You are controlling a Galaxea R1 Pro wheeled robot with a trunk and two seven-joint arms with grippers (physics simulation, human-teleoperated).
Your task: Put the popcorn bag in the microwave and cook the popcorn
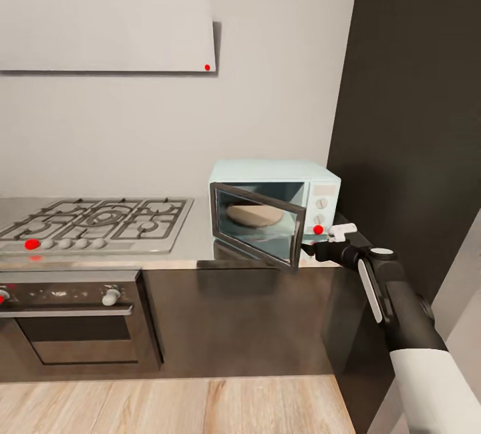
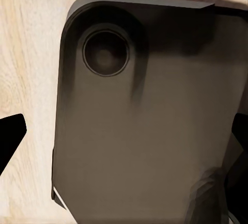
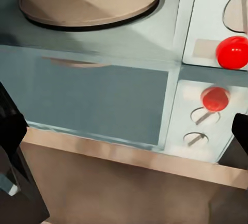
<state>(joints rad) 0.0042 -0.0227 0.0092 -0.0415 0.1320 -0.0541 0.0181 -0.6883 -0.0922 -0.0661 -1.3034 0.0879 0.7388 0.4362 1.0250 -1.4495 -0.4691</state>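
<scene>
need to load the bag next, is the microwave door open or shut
Open: the microwave door swings out leftward, exposing the bare turntable.

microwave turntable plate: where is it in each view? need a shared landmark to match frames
Head view: the turntable plate lies inside the open microwave, right of centre on the countertop.
Right wrist view: the plate is at the upper left, on the cavity floor.
Left wrist view: not in it.
Shared landmark: the red knob on the control panel.

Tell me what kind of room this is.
A kitchen, most likely: a gas hob set into a steel countertop, an oven under it, and a small blue microwave with its door open.
</scene>
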